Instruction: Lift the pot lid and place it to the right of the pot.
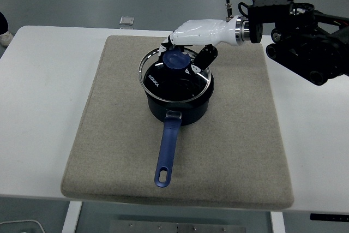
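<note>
fingers (170, 45) of the white right hand (199, 32) are closed around the blue round knob (177, 61) of the glass pot lid with a metal rim (173, 78). the lid is held tilted just above the dark blue saucepan with a long blue handle (180, 107), which sits on the beige felt mat (109, 135) over the white worktop (43, 80). the lifting step is judged to be in hand. next, the lid would need to be raised clear of the rim, carried rightward and set down on the mat beside the pot.

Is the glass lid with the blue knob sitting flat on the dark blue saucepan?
No: glass lid tilts, lifted off the saucepan by the right hand.
</note>
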You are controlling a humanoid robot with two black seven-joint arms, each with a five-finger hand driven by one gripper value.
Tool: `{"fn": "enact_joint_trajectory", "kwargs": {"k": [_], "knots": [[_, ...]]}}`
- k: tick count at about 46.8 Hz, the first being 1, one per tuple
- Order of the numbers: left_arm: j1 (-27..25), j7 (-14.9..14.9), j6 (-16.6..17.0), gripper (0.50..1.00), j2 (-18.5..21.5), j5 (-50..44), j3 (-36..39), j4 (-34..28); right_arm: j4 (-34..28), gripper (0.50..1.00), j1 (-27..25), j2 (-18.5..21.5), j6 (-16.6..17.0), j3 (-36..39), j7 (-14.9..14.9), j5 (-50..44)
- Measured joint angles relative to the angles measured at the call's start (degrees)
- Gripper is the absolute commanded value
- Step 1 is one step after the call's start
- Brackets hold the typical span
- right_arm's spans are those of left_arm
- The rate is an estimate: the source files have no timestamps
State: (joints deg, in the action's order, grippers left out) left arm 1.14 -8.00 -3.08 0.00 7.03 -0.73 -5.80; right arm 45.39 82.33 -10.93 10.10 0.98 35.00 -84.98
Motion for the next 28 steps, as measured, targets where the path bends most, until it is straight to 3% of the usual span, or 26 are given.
{"fn": "enact_joint_trajectory", "kwargs": {"k": [28], "knots": [[0.0,0.0,0.0,1.000,0.0,0.0,0.0,0.0,-6.5,0.500,2.0,0.0,-0.1,0.9,0.0,2.7]]}}
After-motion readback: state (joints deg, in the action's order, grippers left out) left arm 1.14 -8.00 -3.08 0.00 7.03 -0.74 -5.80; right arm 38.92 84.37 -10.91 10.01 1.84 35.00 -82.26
